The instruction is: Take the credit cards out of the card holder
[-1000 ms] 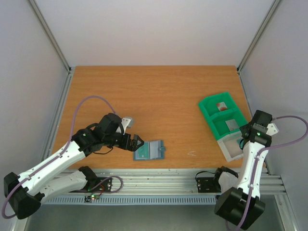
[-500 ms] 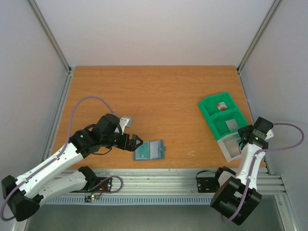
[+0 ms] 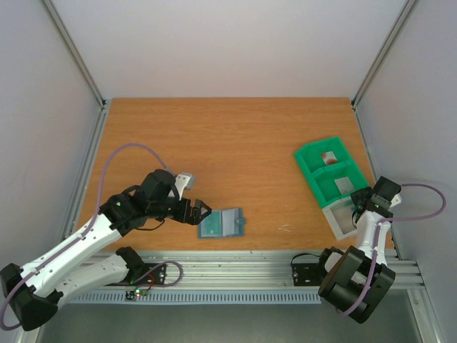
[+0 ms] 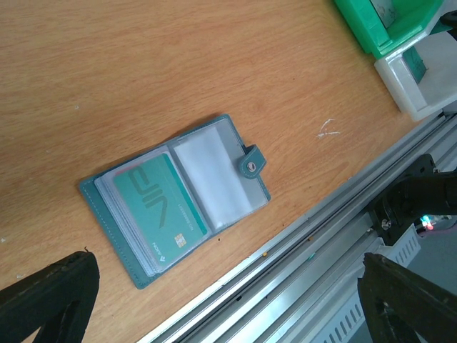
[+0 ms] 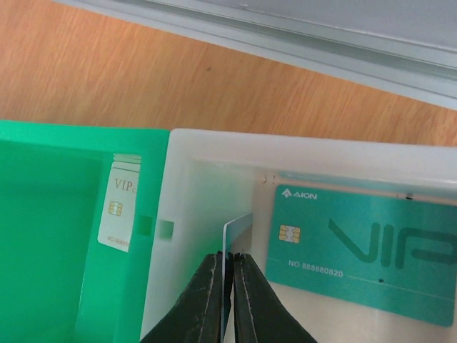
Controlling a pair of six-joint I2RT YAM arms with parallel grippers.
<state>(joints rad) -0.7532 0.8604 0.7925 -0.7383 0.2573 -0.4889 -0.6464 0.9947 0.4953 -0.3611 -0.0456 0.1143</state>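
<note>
The card holder (image 3: 222, 223) (image 4: 214, 187) lies spread open near the table's front edge, with a teal credit card (image 4: 158, 212) in its left pocket under clear plastic. My left gripper (image 3: 200, 213) (image 4: 227, 289) hangs open just left of and above it, touching nothing. My right gripper (image 3: 358, 208) (image 5: 231, 263) is shut on a pale credit card (image 5: 236, 227) held edge-on, low inside the white bin (image 5: 193, 193). A second teal card (image 5: 364, 254) lies flat on that bin's floor beside the held one.
The green two-compartment bin (image 3: 308, 158) adjoins the white bin (image 3: 335, 230) at the right. It holds a reddish card (image 3: 329, 156) and a grey-white VIP card (image 5: 118, 207). An aluminium rail (image 4: 335, 236) runs along the front edge.
The right arm's elbow has swung in towards the table while its wrist stayed over the white bin. The left gripper has stayed near the card holder.
</note>
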